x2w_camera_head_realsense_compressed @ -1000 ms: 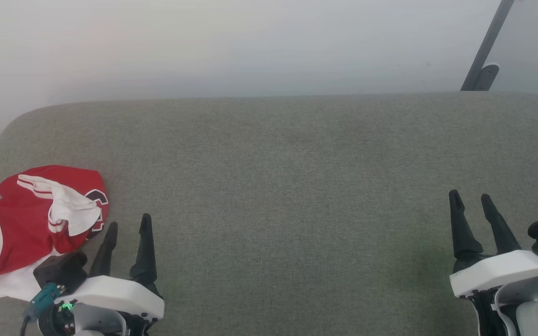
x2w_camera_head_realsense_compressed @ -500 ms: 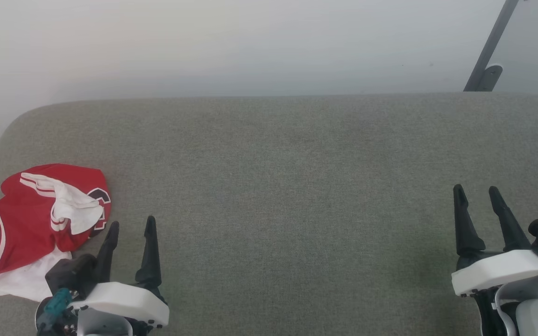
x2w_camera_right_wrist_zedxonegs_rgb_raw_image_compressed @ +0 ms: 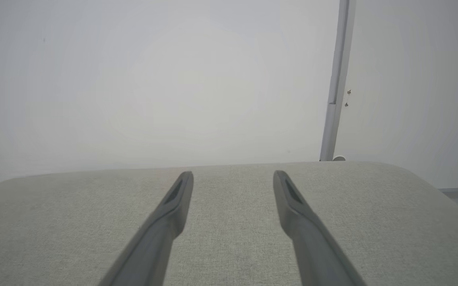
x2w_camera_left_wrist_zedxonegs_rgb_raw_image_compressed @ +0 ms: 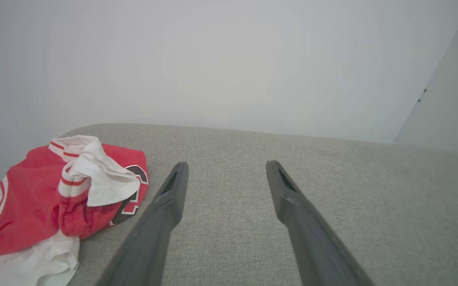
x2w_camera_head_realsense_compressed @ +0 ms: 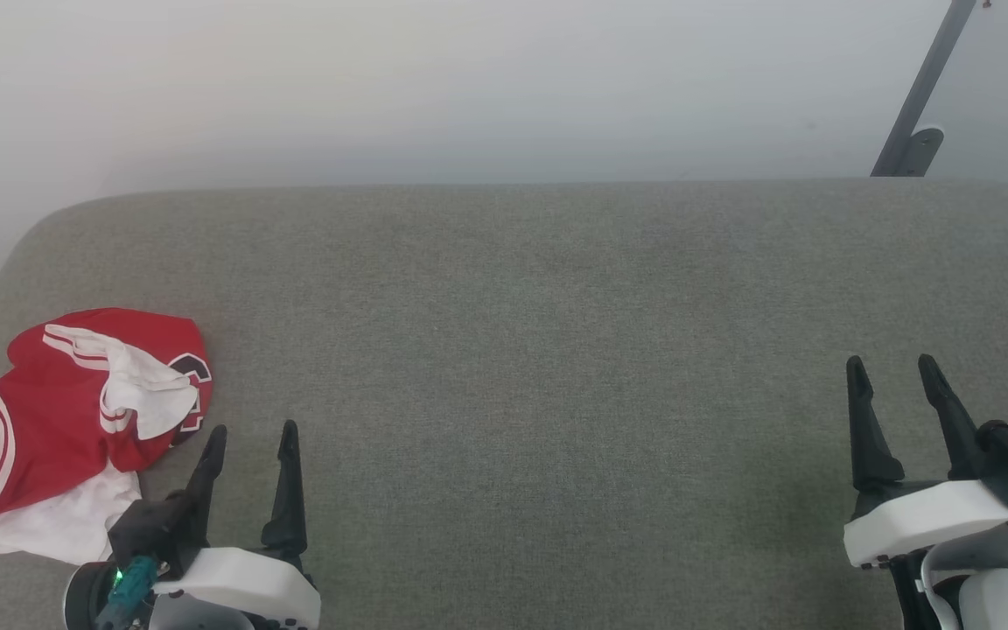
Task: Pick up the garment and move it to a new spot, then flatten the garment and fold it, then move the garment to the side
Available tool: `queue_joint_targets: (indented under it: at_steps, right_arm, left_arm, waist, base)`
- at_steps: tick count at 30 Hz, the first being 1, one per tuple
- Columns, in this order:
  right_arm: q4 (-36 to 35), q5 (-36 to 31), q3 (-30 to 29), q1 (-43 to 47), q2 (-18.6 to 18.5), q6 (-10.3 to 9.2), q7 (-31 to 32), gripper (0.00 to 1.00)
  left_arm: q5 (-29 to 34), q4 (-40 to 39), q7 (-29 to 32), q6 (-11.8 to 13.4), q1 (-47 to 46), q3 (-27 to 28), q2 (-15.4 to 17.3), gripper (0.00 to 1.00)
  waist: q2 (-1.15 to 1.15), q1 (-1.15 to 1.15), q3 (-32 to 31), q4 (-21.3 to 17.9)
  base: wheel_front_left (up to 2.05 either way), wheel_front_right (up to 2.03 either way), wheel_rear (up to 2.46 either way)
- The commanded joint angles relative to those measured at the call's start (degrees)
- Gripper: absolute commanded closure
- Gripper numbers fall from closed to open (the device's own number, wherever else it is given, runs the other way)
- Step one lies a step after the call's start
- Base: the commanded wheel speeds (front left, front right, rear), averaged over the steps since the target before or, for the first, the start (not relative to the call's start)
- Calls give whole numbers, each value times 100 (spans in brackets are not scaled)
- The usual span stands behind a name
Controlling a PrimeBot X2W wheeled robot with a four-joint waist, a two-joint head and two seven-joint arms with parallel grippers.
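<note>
The garment (x2w_camera_head_realsense_compressed: 49, 420), a red jersey with white sleeves and striped trim, lies crumpled near the left edge of the grey fabric surface (x2w_camera_head_realsense_compressed: 539, 350). Part of a black, white-outlined number shows at its right side. In the left wrist view the garment (x2w_camera_left_wrist_zedxonegs_rgb_raw_image_compressed: 34, 202) sits left of my fingers. My left gripper (x2w_camera_head_realsense_compressed: 255, 430) is open and empty, just right of the garment and apart from it. My right gripper (x2w_camera_head_realsense_compressed: 893, 363) stands open and empty at the lower right, far from the garment. Both pairs of fingers point toward the back wall.
The grey surface has rounded corners and ends at a pale wall (x2w_camera_head_realsense_compressed: 469, 79) behind it. A dark slanted bar with a bracket (x2w_camera_head_realsense_compressed: 915, 131) stands at the back right. The surface's left edge lies just beyond the garment.
My left gripper has barely moved, and the right one has shifted slightly. The view has moved a little. The garment lies as before.
</note>
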Motion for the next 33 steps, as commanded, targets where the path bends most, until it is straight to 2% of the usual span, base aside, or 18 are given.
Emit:
queue_joint_targets:
  at_steps: [1, 28, 33]
  right_arm:
    - [-26, -126, -9, -17, 1, 0, -64, 0]
    - [-188, -930, -350, 39, 123, -1, -358, 0]
    - [-209, -919, -438, 66, 150, -1, -366, 0]
  left_arm:
    - [160, -4, -66, -21, 18, 28, -17, 0]
    - [1314, 17, -358, -368, 140, 403, -269, 0]
    - [1336, 19, -372, -416, 131, 493, -324, 0]
  waist:
    - [0, 0, -1, 1]
    - [0, 0, -8, 43]
    - [0, 0, -8, 54]
  base:
    - [0, 0, 0]
    - [0, 0, 0]
    - [0, 0, 0]
